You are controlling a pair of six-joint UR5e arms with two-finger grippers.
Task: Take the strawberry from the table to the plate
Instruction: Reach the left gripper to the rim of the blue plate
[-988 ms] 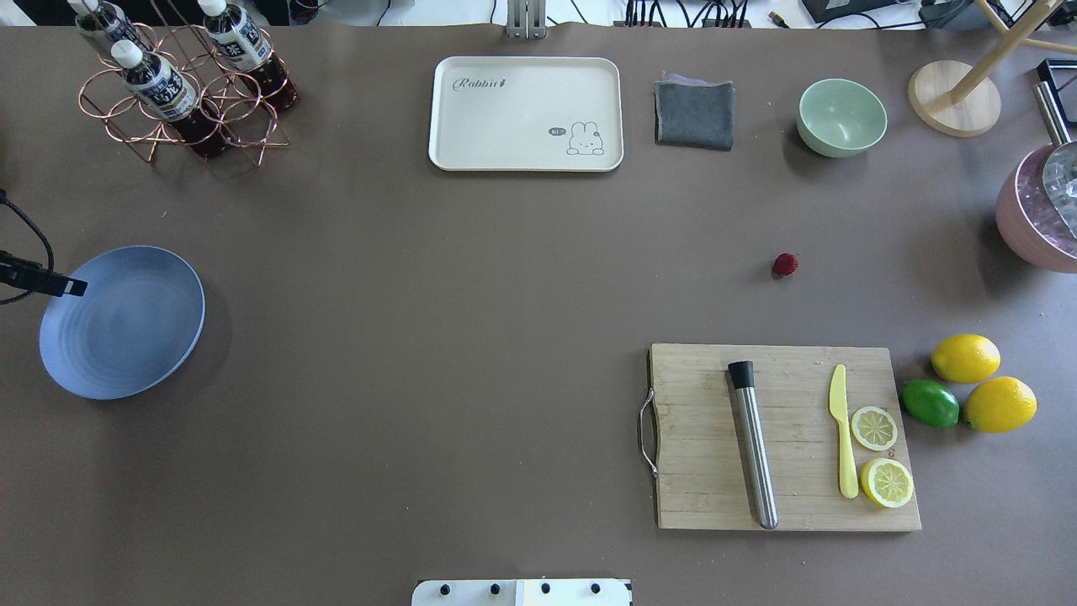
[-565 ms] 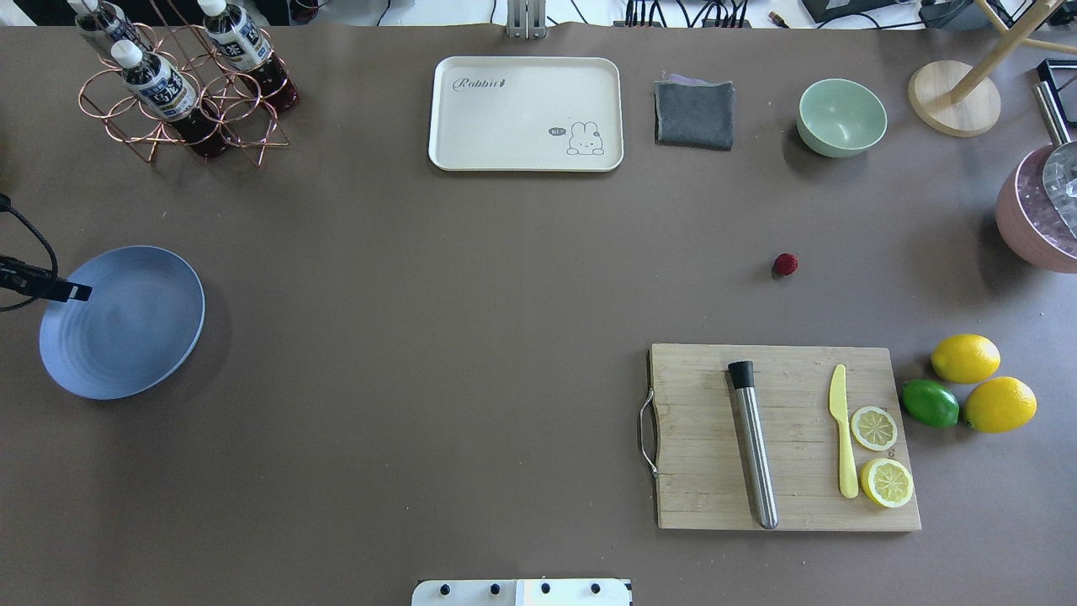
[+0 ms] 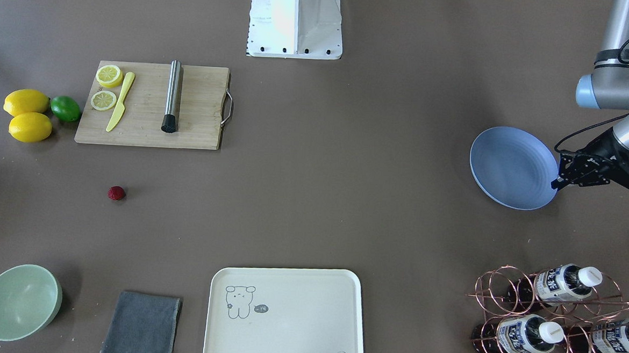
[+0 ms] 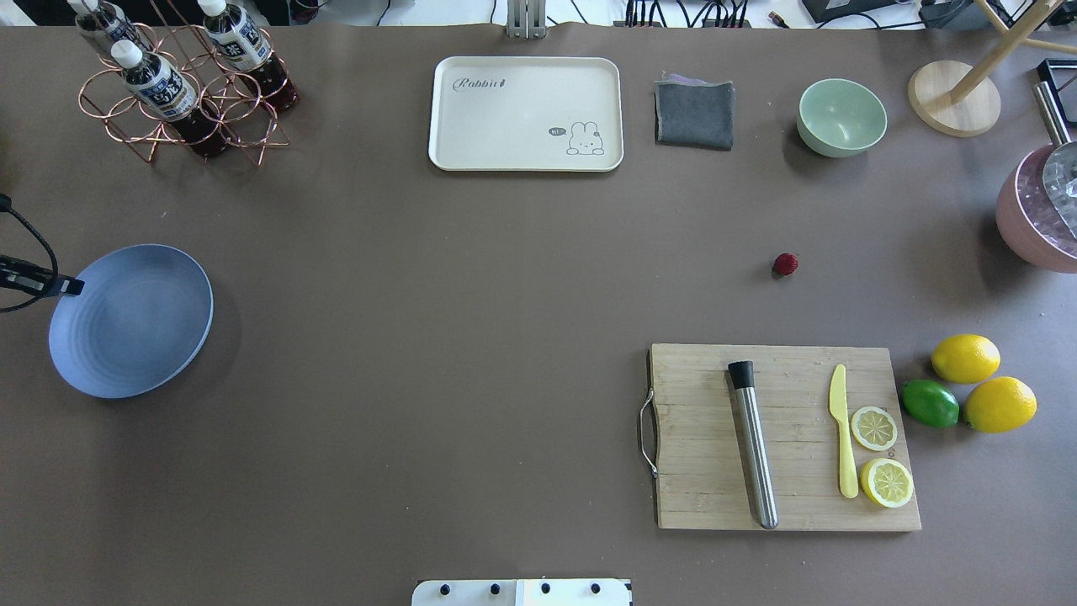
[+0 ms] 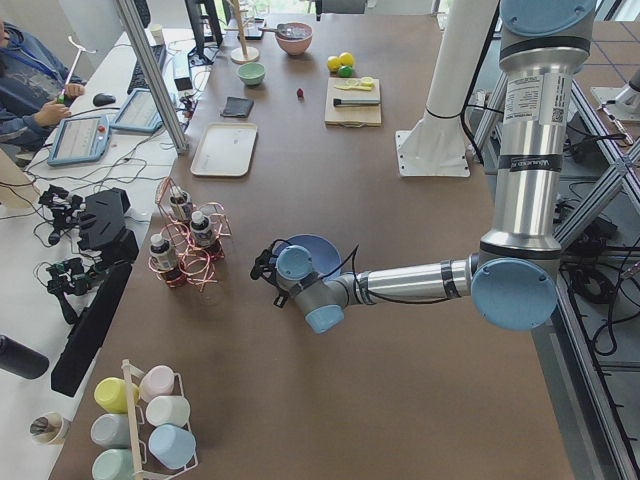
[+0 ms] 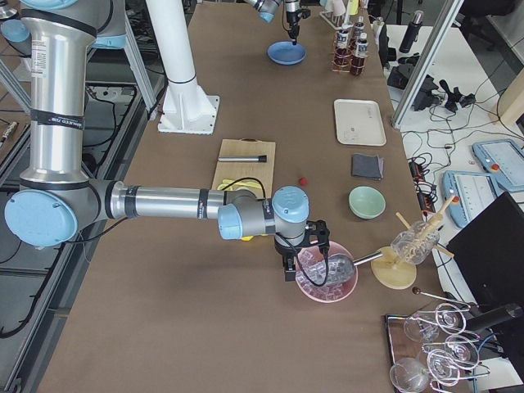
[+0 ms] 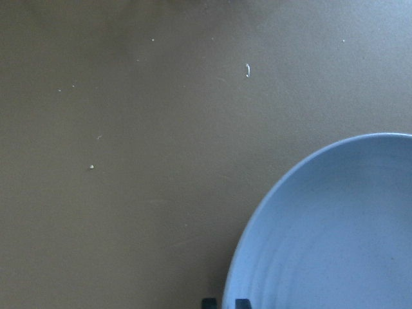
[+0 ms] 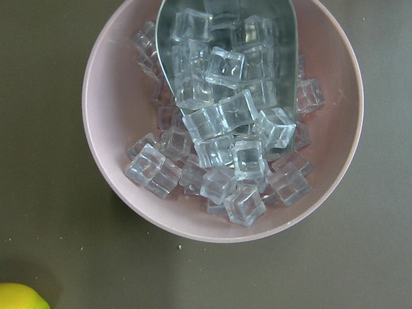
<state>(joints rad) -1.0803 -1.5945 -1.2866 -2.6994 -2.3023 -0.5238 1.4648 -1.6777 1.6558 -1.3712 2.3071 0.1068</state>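
Note:
The strawberry point(image 4: 785, 264) is a small dark-red berry lying alone on the brown table point(image 4: 471, 337), right of centre and above the cutting board. Far to the left is the light-blue plate point(image 4: 130, 321). My left gripper point(image 4: 74, 287) is at the plate's left rim. In the left wrist view its two fingertips point(image 7: 209, 301) straddle the rim of the plate point(image 7: 335, 232), shut on it. My right gripper point(image 6: 304, 258) hangs over a pink bowl of ice at the table's right end. It appears only in the exterior right view, so I cannot tell its state.
A wooden cutting board point(image 4: 782, 436) with a steel rod, a yellow knife and lemon slices lies below the strawberry. Lemons and a lime point(image 4: 930, 402) are to its right. At the back are a cream tray point(image 4: 526, 114), a grey cloth, a green bowl point(image 4: 841, 116) and a bottle rack point(image 4: 181, 84).
The plate has shifted a little to the right with my left gripper on its rim. The strawberry has not moved.

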